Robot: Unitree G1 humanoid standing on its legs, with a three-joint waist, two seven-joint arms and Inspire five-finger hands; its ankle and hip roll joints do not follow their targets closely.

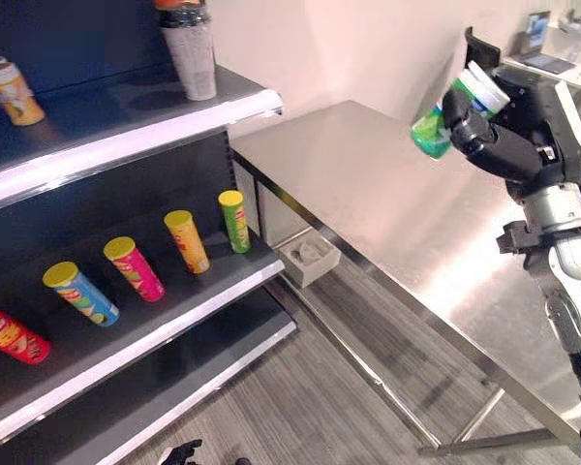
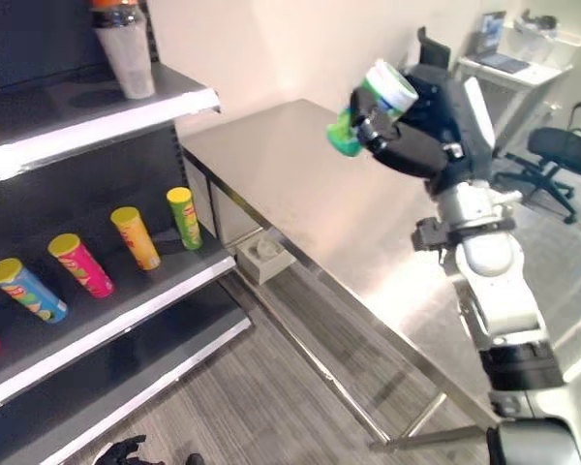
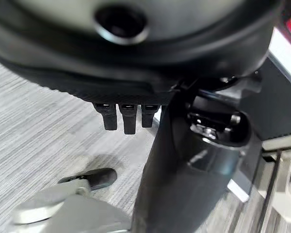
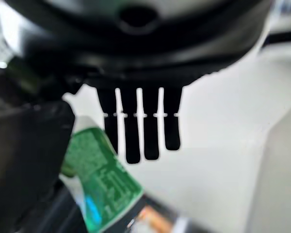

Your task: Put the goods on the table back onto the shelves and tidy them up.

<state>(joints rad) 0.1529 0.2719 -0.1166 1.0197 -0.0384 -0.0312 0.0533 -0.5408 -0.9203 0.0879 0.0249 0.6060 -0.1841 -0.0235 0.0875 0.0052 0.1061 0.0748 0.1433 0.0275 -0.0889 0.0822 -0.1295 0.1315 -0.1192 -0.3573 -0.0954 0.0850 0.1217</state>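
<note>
My right hand (image 2: 407,131) is clenched round a green plastic tub with a white lid (image 2: 368,108), held tilted in the air above the bare steel table (image 1: 387,203), at about two o'clock in my view. I judge it light, stiff and smooth, easily dented; a grip round the middle suits it. Its label is printed, but I cannot read it. My left hand (image 3: 123,116) hangs over the floor, fingers spread, holding nothing.

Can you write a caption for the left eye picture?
Right hand lifts a green tub above the steel table, beside shelves of colourful tubes.
</note>
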